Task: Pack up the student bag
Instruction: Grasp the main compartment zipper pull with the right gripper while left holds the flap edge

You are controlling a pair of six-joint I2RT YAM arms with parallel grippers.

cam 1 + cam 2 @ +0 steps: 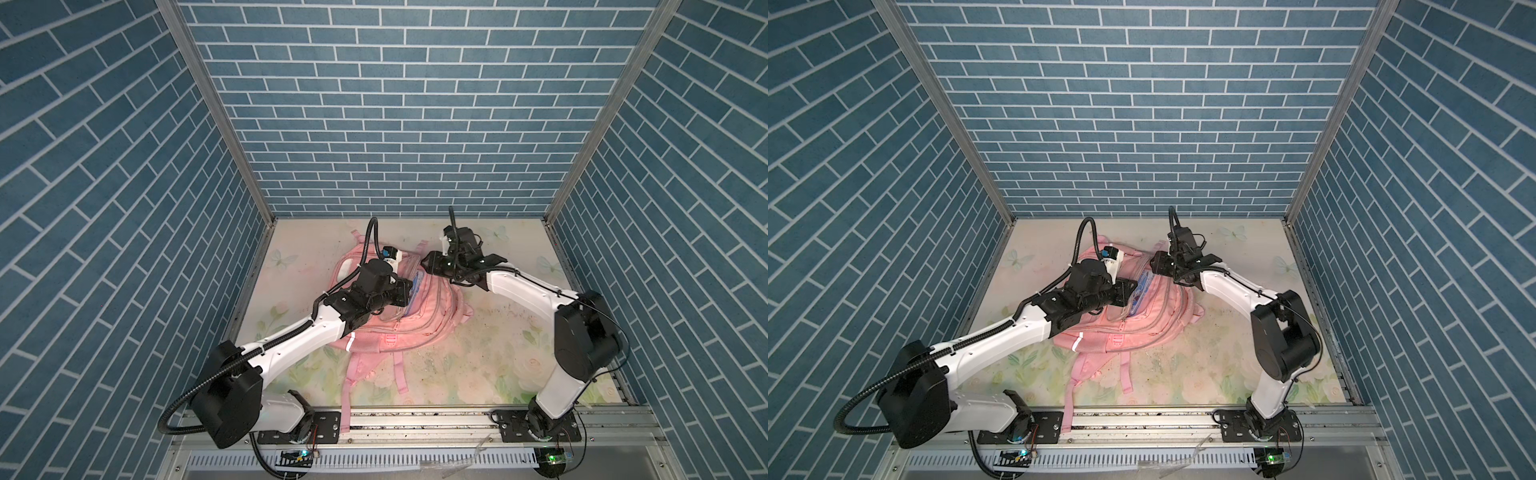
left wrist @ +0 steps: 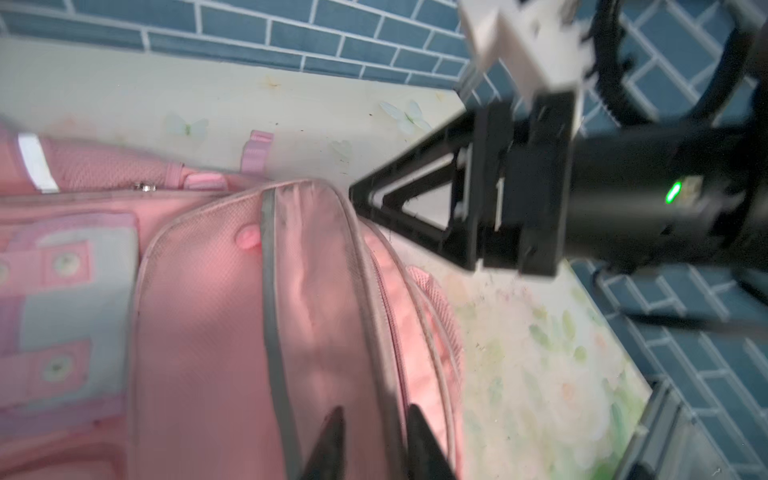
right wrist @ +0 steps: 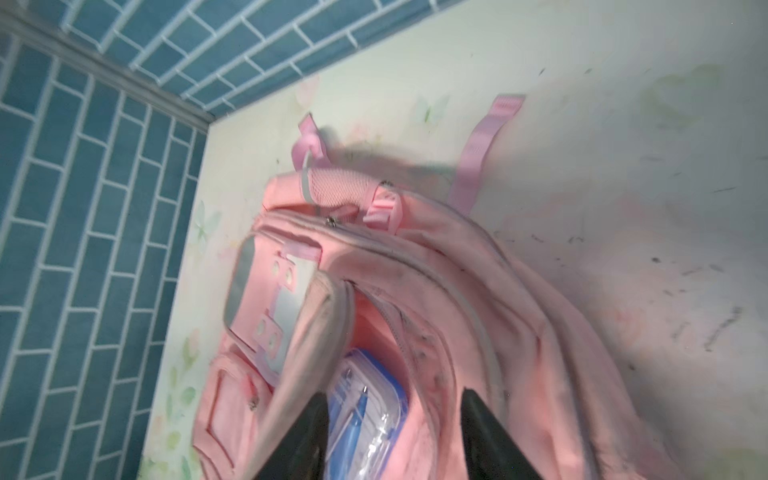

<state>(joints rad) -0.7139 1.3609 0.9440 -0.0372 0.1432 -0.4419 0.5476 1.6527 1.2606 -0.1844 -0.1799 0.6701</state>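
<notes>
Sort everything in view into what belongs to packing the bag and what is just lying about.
Belongs to the job:
- large soft pink fabric backpack
- clear blue-edged pencil pouch of pens, in its open pocket
- left gripper and right gripper, both open, at that pocket

Lying about:
- clear plastic scraps on the front metal rail
- dark specks on the floral table mat

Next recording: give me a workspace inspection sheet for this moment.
Surface: floral table, dark specks.
Job's things: pink bag lying down, one pocket open, clear pouch inside.
Clutter: clear scrap on front rail.
End effectors: left end effector open over bag; right end effector open over the open pocket.
Cables: black conduit loops out at front left.
Surroundings: blue brick walls.
</notes>
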